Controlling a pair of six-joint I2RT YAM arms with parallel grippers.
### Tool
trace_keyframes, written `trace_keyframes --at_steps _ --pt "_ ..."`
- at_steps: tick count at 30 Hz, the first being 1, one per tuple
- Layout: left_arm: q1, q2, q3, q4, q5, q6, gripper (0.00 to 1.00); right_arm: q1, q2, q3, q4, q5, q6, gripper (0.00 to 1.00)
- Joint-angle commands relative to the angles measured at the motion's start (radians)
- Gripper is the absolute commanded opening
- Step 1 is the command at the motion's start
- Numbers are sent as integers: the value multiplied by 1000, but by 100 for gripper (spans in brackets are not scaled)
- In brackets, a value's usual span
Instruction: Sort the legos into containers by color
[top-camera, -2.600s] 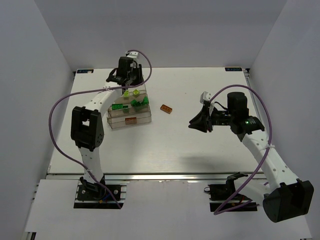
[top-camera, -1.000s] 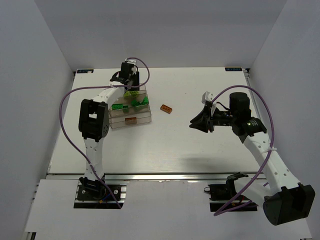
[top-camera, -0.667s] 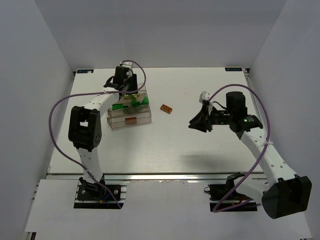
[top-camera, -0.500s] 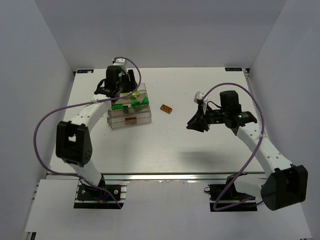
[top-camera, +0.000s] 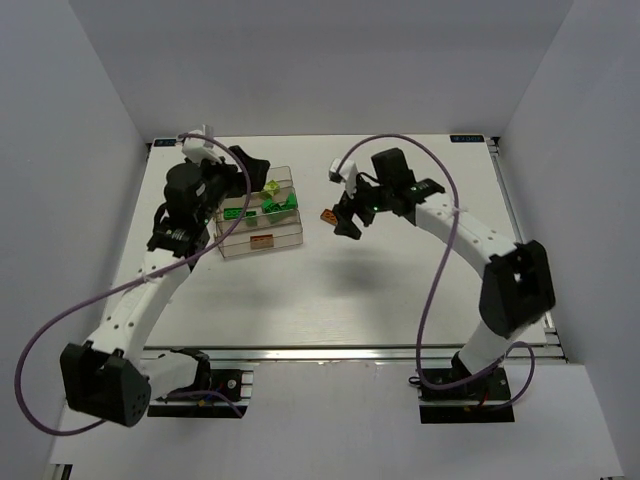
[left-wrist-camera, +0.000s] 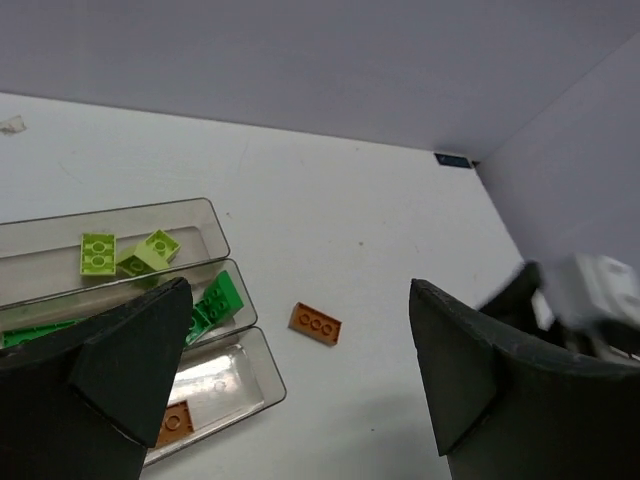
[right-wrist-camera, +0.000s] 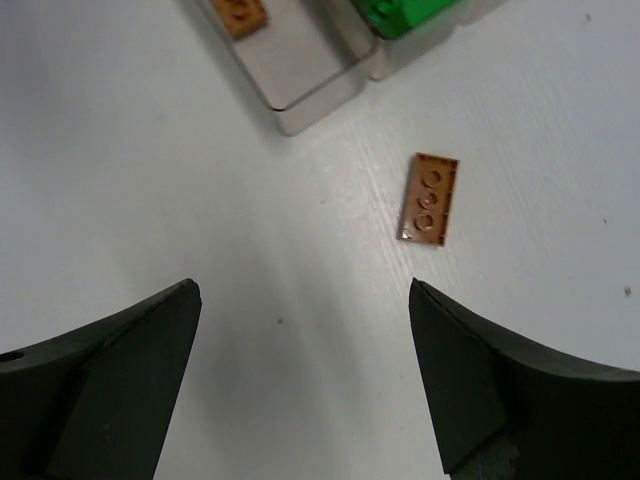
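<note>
One orange lego (top-camera: 326, 215) (left-wrist-camera: 315, 323) (right-wrist-camera: 428, 198) lies flat on the white table, just right of the clear containers (top-camera: 287, 240) (left-wrist-camera: 235, 385) (right-wrist-camera: 300, 95). Inside them, the back bin holds lime legos (top-camera: 270, 187) (left-wrist-camera: 98, 252), the middle bin green legos (top-camera: 276, 207) (left-wrist-camera: 220, 297) and the front bin an orange lego (top-camera: 262, 239) (left-wrist-camera: 175, 421). My right gripper (top-camera: 346, 218) (right-wrist-camera: 302, 287) hovers open and empty just right of the loose orange lego. At the bins' back left corner my left gripper (top-camera: 250, 167) (left-wrist-camera: 300, 290) is raised, open and empty.
White walls close in the table on the left, back and right. The right arm reaches leftward across the middle of the table. The left arm's purple cable loops down beside the near left edge.
The left gripper has lifted back from over the bins and opened wide. The right arm swung left across the table to the loose orange lego, and its jaws went from shut to open.
</note>
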Motion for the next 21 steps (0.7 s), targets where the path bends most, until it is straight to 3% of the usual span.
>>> trace_keyframes --at_steps 1,5,8,21 --pt "6 -129 -55 82 -18 -16 98 40 168 142 48 217 84 89" --pt "4 -172 -90 118 -31 -10 98 86 375 322 -1 415 130 89" --pt "6 -183 -95 118 -35 1 98 92 472 383 3 464 113 89" --pt "6 -185 -109 142 3 3 98 86 606 495 -5 485 55 86"
